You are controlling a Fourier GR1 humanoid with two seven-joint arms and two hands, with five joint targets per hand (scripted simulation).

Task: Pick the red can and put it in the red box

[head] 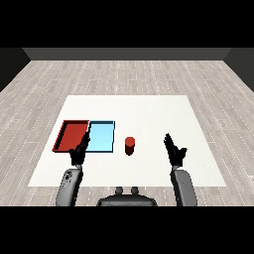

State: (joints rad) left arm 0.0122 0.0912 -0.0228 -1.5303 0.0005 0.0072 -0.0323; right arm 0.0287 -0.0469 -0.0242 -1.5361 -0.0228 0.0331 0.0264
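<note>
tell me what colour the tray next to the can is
Light blue tray, beside the red can; head view.

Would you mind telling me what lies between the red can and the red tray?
In the head view, the light blue tray lies between the red can and the red tray, directly beside the red tray.

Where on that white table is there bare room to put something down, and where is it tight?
Bare patches: the far strip of the table beyond both trays, and the stretch between the red can and the right hand. Tight: the left side, where the red tray, light blue tray and left hand sit together.
</note>
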